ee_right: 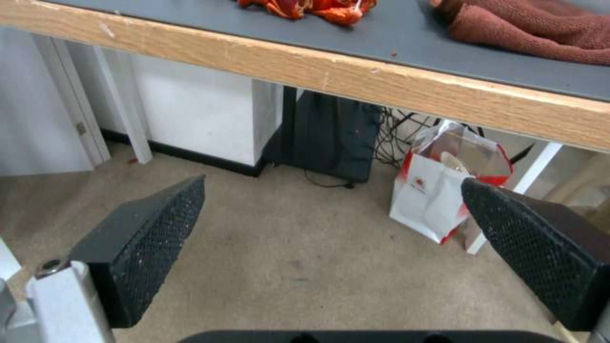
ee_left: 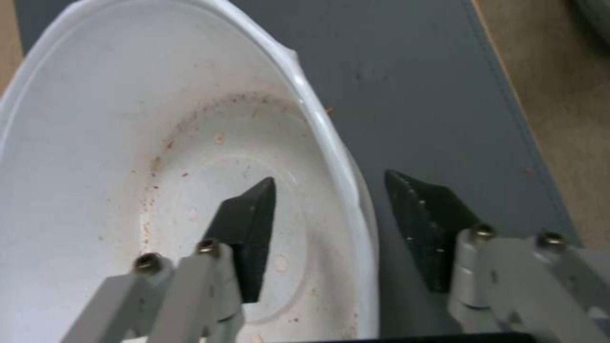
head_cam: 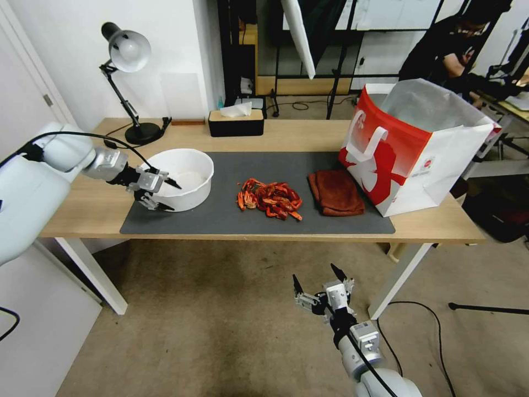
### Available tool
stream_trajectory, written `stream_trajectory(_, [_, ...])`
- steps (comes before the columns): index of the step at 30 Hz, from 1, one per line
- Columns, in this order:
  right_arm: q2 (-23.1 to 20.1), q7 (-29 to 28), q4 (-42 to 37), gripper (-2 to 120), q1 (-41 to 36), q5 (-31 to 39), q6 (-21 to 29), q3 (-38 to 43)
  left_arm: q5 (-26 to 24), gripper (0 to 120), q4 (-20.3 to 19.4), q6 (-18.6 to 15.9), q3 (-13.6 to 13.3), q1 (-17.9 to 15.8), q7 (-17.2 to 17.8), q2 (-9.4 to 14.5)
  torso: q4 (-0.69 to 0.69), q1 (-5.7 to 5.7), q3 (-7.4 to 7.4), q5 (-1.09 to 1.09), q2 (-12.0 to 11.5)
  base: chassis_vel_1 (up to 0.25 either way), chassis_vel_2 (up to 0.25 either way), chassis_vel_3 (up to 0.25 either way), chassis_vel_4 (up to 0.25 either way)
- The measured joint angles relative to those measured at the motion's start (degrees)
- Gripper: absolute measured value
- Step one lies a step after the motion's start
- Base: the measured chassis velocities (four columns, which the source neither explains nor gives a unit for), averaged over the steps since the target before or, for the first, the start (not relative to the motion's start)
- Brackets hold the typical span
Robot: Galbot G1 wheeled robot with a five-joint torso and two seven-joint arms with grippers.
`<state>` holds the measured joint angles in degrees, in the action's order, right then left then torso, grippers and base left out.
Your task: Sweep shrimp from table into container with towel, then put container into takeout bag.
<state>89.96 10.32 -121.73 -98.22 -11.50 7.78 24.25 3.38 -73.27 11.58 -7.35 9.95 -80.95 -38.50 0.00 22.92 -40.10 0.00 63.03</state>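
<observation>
The white container (head_cam: 184, 176) stands on the left end of the dark mat (head_cam: 220, 218) on the table (head_cam: 82, 204). My left gripper (head_cam: 168, 194) is open at its near-left rim. In the left wrist view, one finger (ee_left: 245, 228) is inside the container (ee_left: 127, 143) and the other is outside, with the rim between them. The shrimp (head_cam: 270, 199) lie piled mid-mat, with the rust-red towel (head_cam: 336, 192) folded just to their right. At the right end stands the takeout bag (head_cam: 413, 146), open-topped. My right gripper (head_cam: 317, 278) hangs open below the table's front edge, holding nothing.
A desk lamp (head_cam: 129, 60) and a black tissue box (head_cam: 236, 122) stand along the back of the table. A white table leg (head_cam: 397, 275) is close to the right of my right gripper. Under the table a small red-and-white bag (ee_right: 438, 190) sits on the carpet.
</observation>
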Motion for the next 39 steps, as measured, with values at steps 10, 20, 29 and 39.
stream_trajectory(10, [0.0, -0.1, -0.5, 100, -0.6, -0.2, -0.2, -0.1, 0.0, 3, 0.2, 0.2, -0.4, -0.2, -2.7, 0.4, 0.00, 0.00, 0.00, 0.00, 0.0, 0.000, 0.000, 0.000, 0.000])
stream_trajectory(20, [0.1, -0.1, -0.5, 100, -0.5, -0.5, -0.3, -0.3, -0.7, 0, 0.1, 1.8, 0.3, 1.2, -2.8, 0.7, 0.00, -0.02, 0.00, 0.02, 0.0, 0.000, 0.000, 0.000, 0.000])
stream_trajectory(29, [-0.3, 0.0, -0.2, 100, -0.4, -0.5, -0.3, -0.3, -4.3, 0, -3.5, 9.5, 4.1, 5.6, -0.9, 3.7, 0.00, -0.01, 0.00, -0.01, 0.0, 0.000, 0.000, 0.000, 0.000])
stream_trajectory(39, [-0.4, 0.0, 0.0, 100, -0.6, -0.5, -0.5, -0.3, -9.9, 0, -18.9, 13.2, 7.7, 15.4, 3.9, 10.0, -0.01, -0.01, 0.00, 0.00, 0.0, 0.000, 0.000, 0.000, 0.000])
